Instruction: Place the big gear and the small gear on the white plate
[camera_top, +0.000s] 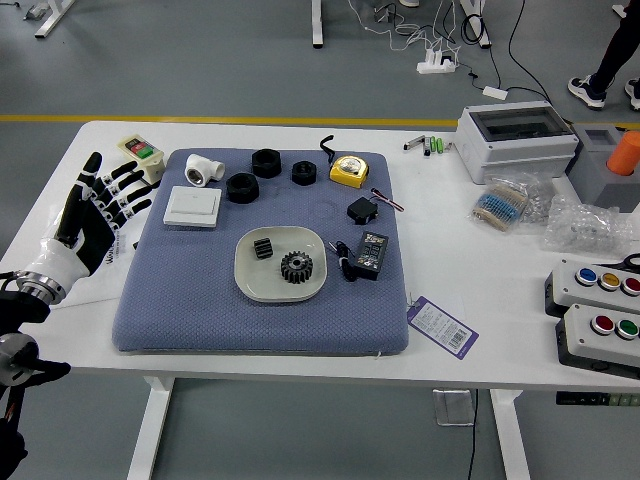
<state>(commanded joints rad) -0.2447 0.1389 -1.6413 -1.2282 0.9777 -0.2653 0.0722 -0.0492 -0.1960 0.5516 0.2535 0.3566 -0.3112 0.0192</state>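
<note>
Here I am at the table's left end, my left hand wide open, thumb up and away, fingers fanned out towards the blue mat, and nothing at all in my grasp. My fingertips are near the cream box with the green and red buttons; whether they touch it, I can't tell. And look at the white plate, sitting on the mat, a little right of its middle: both gears are on it! The big gear lies in the plate's right half, toothed rim all round and its hub facing up, while the small gear sits near the far left corner, ridged side showing, a gap between the two. Just off the plate's right side is the black power adapter with its cord, and beyond that, towards the mat's far right corner, a small black block and the yellow tape measure. Along the mat's far side run three black rings and a white pipe fitting, with a white switch nearer me. Past the table's far right corner, a person's legs stand on the floor.
</note>
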